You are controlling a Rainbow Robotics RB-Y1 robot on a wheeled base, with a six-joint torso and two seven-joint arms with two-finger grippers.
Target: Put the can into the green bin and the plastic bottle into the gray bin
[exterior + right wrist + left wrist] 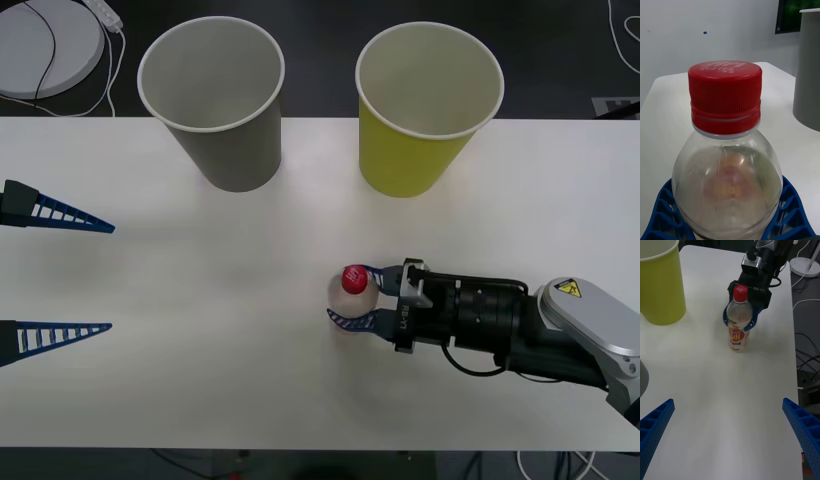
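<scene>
Standing across the white table (pixel 200 330), largest first: the gray bin (pixel 215 100) sits upper left of centre in the front view, the green bin (pixel 425 105) upper right. Lower right of centre, the right gripper (pixel 352 298) has its blue fingers wrapped around the upright plastic bottle (pixel 348 290), which stands on the table. I'd judge the gray bin lies up and left, nothing between. The left gripper (pixel 110 278) waits, spread wide, at the left edge.

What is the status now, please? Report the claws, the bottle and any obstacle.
Right claw closed around plastic bottle, upright on table. Left claw open, idle at left edge. Gray bin and green bin upright; nothing between bottle and bins.
</scene>
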